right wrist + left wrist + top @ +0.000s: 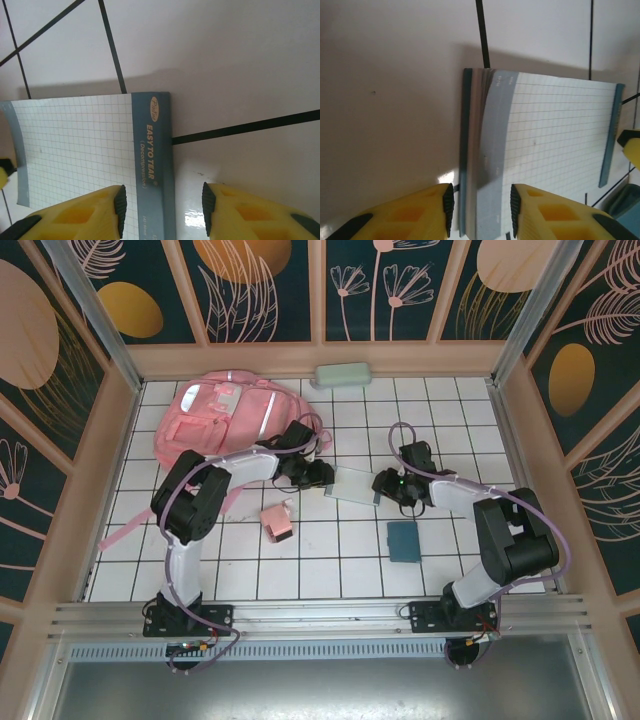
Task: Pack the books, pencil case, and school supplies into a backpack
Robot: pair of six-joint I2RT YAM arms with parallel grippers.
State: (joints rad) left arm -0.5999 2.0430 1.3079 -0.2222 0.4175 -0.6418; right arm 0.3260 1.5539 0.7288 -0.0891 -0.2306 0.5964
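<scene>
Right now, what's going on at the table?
Both arms are working the grid-paper pad in the middle of the table. The left gripper straddles one edge, the right gripper the printed edge opposite. The right jaws stand open, and so do the left ones. The pink backpack lies beyond, the pad not yet in it.

The left arm is standing up from its base, bending at the elbow and stretching rightward toward the middle, with its wrist tipping the left tool downward. The right arm is mirroring that pose, stretching leftward with the right tool also pointing down. The two tools are facing each other, near but apart. Both are holding their yellow fingers parted, jaws standing open.
</scene>
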